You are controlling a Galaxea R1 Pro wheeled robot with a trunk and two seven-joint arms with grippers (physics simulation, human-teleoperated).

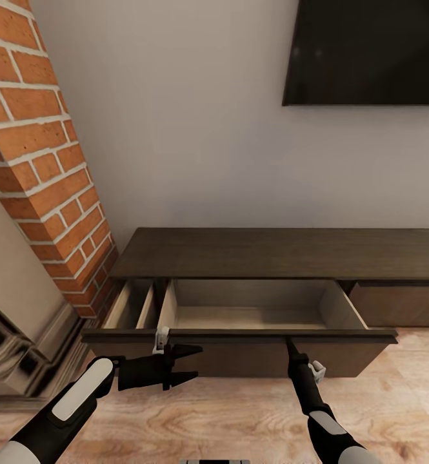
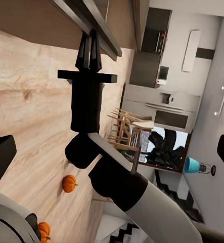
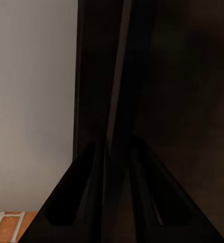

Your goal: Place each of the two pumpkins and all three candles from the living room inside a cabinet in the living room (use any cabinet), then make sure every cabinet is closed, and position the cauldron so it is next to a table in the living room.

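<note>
Cabinet [image 1: 266,254] against the wall, its drawer [image 1: 253,309] pulled out with pale inside bare; right end effector [image 1: 290,348] sits at the drawer front's top edge, fingers together and clamped on that lip, which the right wrist view shows running between its fingers [image 3: 86,197]. Left end effector [image 1: 187,364] hangs just in front of the drawer front, off to the right one's left side, fingers spread apart and holding nothing. Two pumpkins [image 2: 69,183] [image 2: 43,230] lie on the wood floor [image 1: 195,419] off to the right, beyond the right arm.
</note>
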